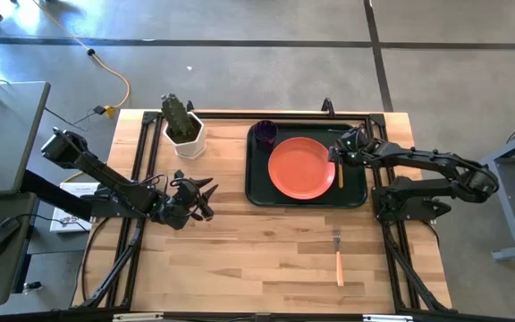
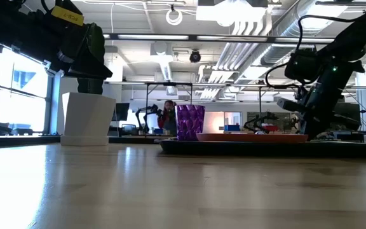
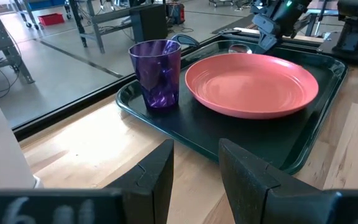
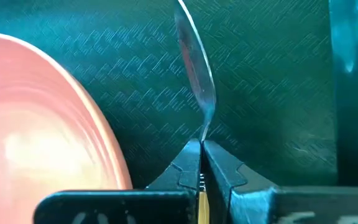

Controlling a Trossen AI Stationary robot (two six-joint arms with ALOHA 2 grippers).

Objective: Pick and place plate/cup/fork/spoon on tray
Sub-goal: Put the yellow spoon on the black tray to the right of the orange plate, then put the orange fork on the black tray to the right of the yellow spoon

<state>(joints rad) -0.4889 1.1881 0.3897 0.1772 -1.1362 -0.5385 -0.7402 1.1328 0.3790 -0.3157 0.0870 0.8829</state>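
Observation:
The dark green tray (image 1: 259,183) lies right of the table's middle. On it stand the orange-red plate (image 1: 300,167) and, in its far left corner, the purple cup (image 1: 266,134). My right gripper (image 1: 335,158) is over the tray's right strip beside the plate, shut on the spoon (image 4: 194,62). The spoon's orange-yellow handle (image 1: 341,176) points to the near edge. The fork (image 1: 338,260) lies flat on the bare wood near the front, tines toward the tray. My left gripper (image 3: 194,177) hovers open and empty left of the tray. My right gripper pinches the spoon's thin metal neck (image 4: 202,134), just behind the bowl, between its two fingertips (image 4: 219,165). The fingers come slanting down from the table's right side. The bowl sticks out beyond the fingertips over the tray floor beside the plate's rim. Whether the spoon touches the tray I cannot tell.
A white pot with a green cactus (image 1: 183,128) stands at the far left of the table. Black frame rails (image 1: 141,170) run along the table's left and right sides. Bare wood lies between the tray and the front edge around the fork.

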